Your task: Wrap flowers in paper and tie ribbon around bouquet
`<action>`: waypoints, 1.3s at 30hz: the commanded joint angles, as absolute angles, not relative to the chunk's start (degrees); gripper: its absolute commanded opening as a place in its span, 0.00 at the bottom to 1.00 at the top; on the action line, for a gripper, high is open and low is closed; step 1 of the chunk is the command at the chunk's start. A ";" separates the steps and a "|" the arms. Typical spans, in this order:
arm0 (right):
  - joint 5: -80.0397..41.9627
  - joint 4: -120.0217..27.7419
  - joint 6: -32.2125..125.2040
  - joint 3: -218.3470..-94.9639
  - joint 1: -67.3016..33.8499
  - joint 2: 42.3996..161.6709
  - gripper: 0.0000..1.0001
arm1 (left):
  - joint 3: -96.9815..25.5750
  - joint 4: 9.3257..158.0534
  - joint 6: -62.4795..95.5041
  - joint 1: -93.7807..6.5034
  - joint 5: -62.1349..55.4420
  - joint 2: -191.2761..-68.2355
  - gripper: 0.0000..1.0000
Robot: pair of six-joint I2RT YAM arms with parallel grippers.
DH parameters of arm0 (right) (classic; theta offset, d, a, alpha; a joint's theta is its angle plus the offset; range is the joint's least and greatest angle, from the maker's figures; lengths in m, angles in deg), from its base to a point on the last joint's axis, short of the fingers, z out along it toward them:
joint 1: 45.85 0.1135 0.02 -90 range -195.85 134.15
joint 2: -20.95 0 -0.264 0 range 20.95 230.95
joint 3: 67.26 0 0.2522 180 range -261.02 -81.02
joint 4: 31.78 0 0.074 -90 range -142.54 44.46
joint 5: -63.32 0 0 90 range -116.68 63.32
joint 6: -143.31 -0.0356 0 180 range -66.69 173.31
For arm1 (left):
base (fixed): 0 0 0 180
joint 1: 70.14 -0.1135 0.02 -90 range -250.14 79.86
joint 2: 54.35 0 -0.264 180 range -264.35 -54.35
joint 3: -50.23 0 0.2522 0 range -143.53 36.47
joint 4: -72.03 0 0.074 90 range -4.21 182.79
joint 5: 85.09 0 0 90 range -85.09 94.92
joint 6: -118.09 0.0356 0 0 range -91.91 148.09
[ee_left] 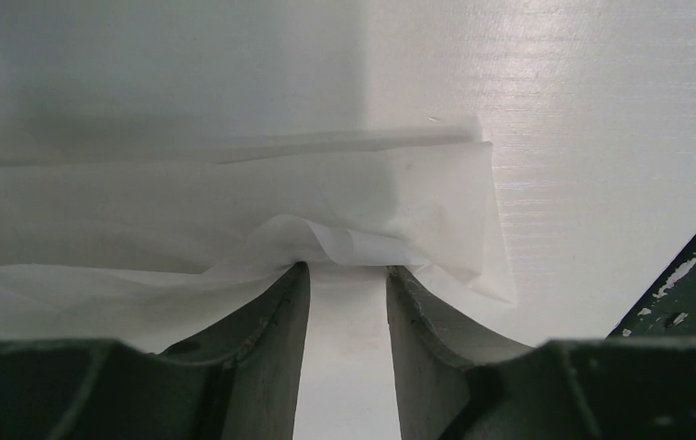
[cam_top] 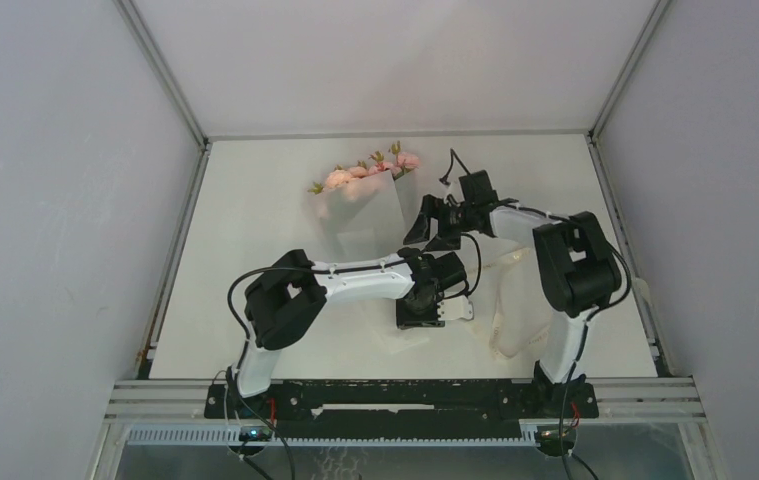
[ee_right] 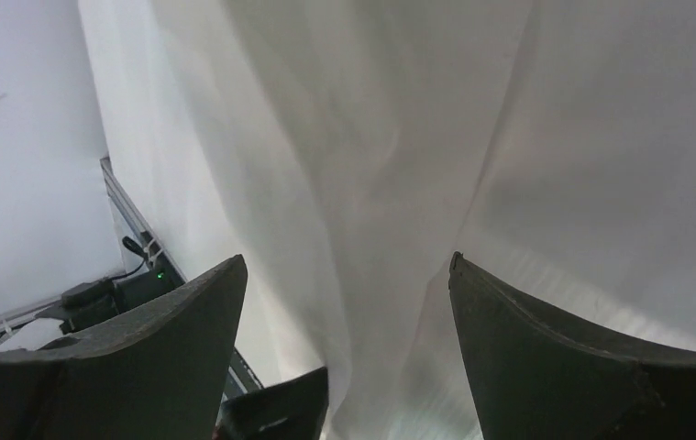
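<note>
The flowers [cam_top: 365, 172], pale pink roses with green leaves, lie at the back middle of the table. They stick out of a cone of translucent white paper [cam_top: 360, 218]. My left gripper [cam_top: 425, 290] is at the cone's near end. In the left wrist view its jaws [ee_left: 348, 268] are part closed, with crumpled paper [ee_left: 234, 202] bunched between the tips. My right gripper [cam_top: 433, 228] hovers just right of the cone. Its fingers [ee_right: 344, 275] stand wide apart with nothing between them, and draped paper [ee_right: 371, 137] lies ahead of them. The cream ribbon [cam_top: 505, 300] lies loose on the table under the right arm.
White walls close in the table [cam_top: 255, 250] on the left, back and right. A metal rail [cam_top: 405, 395] with both arm bases runs along the near edge. A dark part of the left arm [ee_right: 280, 403] shows low between the right fingers.
</note>
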State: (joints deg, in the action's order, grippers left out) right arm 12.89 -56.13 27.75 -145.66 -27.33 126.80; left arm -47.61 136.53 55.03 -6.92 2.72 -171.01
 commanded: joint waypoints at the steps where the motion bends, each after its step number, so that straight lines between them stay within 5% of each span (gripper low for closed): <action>1: 14.18 -51.03 25.90 -148.26 -25.87 132.03 0.89 | -45.54 134.72 55.25 -8.26 1.35 -176.03 0.44; 5: 16.45 -48.31 25.35 -148.26 -24.16 136.24 0.88 | -45.58 134.67 55.26 -8.26 1.37 -176.04 0.44; 8: 16.85 -47.44 24.73 -148.26 -23.80 138.00 0.75 | -45.56 134.73 55.27 -8.31 1.37 -176.05 0.44; 13: 22.38 -42.02 21.61 -148.28 -23.91 140.47 0.02 | -45.55 134.70 55.31 -8.35 1.27 -175.89 0.44; 19: 21.91 -39.05 20.60 -148.30 -24.89 140.30 0.00 | -47.36 135.01 55.12 -9.47 2.76 -169.93 0.51; 26: 22.51 -37.76 19.96 -150.19 -27.94 141.66 0.00 | -50.82 122.04 43.18 -12.74 -12.76 -157.57 0.69; 33: 22.30 -44.24 25.26 -155.72 -29.36 143.61 0.00 | -57.56 111.59 21.89 -16.22 -16.68 -170.52 0.67; 39: 21.21 -47.79 27.47 -159.05 -31.03 145.80 0.00 | -60.40 108.81 19.07 -16.71 -13.47 -177.43 0.65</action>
State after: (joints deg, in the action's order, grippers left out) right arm 21.92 -45.64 23.95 -155.94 -31.31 145.09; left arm -57.95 112.88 25.20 -16.36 -14.51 -173.72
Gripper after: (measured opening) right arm 0.008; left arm 0.651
